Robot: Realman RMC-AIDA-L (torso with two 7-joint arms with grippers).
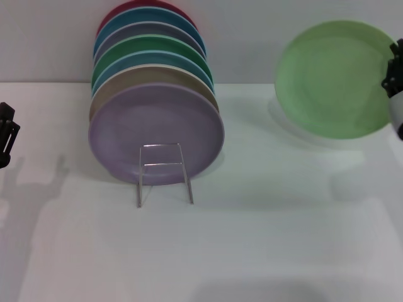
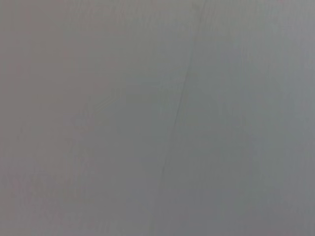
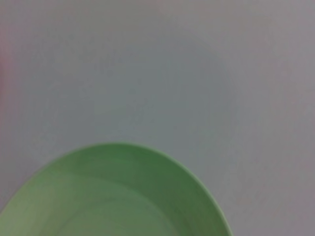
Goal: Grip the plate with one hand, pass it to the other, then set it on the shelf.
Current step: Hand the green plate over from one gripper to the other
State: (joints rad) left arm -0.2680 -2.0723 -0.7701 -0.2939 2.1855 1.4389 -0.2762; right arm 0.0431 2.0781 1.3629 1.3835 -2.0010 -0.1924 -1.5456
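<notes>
On the white surface (image 1: 252,251), the wire shelf (image 1: 165,173) stands nearest, its slots filled by a lavender plate (image 1: 156,132) and others stacked behind. Farther right, the right gripper (image 1: 395,69) clamps the mint plate (image 1: 330,78) aloft by its edge. The left gripper (image 1: 6,135) sits at the far left; it is open.

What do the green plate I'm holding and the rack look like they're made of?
Plate, held at its edge by the right gripper: likely glazed ceramic or melamine; smooth, matte mint surface with no glare. I can't tell which. Rack: thin bent metal wire, silvery and shiny.
</notes>
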